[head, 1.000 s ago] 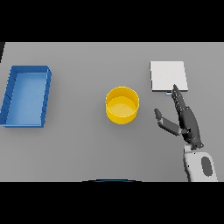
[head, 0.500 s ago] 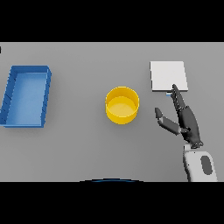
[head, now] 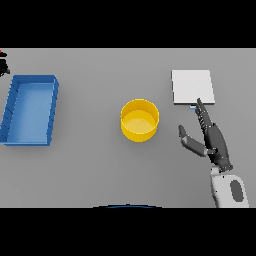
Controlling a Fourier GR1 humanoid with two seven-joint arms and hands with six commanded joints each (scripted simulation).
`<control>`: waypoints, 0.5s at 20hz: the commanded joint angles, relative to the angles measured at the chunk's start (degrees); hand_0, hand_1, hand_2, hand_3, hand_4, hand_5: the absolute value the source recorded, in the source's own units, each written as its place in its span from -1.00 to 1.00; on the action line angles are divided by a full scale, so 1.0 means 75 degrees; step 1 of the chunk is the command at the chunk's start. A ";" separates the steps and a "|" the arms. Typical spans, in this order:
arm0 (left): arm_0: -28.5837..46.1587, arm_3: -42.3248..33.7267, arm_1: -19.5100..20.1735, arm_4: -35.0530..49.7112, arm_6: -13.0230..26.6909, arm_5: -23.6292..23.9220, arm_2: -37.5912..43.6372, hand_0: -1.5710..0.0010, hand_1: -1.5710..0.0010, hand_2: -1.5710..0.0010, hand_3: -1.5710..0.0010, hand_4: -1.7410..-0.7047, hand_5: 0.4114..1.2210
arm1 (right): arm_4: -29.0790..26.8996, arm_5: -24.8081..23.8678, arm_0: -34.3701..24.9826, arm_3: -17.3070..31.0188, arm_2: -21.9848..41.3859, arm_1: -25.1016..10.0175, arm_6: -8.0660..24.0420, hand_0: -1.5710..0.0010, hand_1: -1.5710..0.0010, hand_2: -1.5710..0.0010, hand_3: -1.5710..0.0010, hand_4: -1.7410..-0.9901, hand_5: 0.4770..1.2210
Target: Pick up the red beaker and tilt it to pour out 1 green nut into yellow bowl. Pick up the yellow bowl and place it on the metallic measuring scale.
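The yellow bowl (head: 140, 120) stands upright near the table's middle, and I cannot make out anything inside it. The pale square measuring scale (head: 192, 86) lies flat at the back right. In front of the scale and right of the bowl, my right hand (head: 214, 142) hovers open, its fingers straight with their tips at the scale's front edge and its thumb spread toward the bowl. It touches neither. At the far left edge a dark shape, likely my left hand (head: 3, 66), shows with a sliver of red (head: 1, 52) above it. The red beaker is otherwise out of view.
A blue rectangular tray (head: 30, 107) lies at the left, with nothing visible in it. Grey tabletop stretches between the tray, the bowl and the scale.
The dark shape with the red sliver has appeared at the far left edge. My right hand has barely moved.
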 commanded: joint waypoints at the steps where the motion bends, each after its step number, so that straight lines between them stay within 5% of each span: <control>1: 0.0204 -0.0222 0.0079 0.0096 0.0033 0.0137 -0.0055 -1.00 -1.00 -1.00 -0.73 -1.00 1.00 | 0.0096 -0.0062 -0.0005 0.0038 0.0031 0.0016 0.0069 1.00 1.00 1.00 1.00 0.11 -0.34; 5: 0.0506 -0.0692 0.0247 0.0711 0.0026 0.0795 -0.0501 -1.00 -1.00 -1.00 -0.74 -0.89 0.72 | 0.0148 -0.0106 -0.0098 0.0092 0.0027 0.0006 0.0134 1.00 1.00 1.00 1.00 0.08 -0.33; 7: 0.0664 -0.1122 0.0403 0.0973 0.0031 0.0866 -0.0675 -1.00 -1.00 -1.00 -0.84 -0.70 0.36 | 0.0157 -0.0120 -0.0087 0.0069 0.0046 0.0033 0.0122 1.00 1.00 1.00 1.00 0.11 -0.33; 10: 0.0913 -0.1618 0.0629 0.1273 0.0049 0.0763 -0.0932 -1.00 -1.00 -1.00 -0.19 -0.06 -0.02 | 0.0116 -0.0107 -0.0108 0.0093 0.0017 0.0021 0.0105 1.00 1.00 1.00 1.00 0.10 -0.32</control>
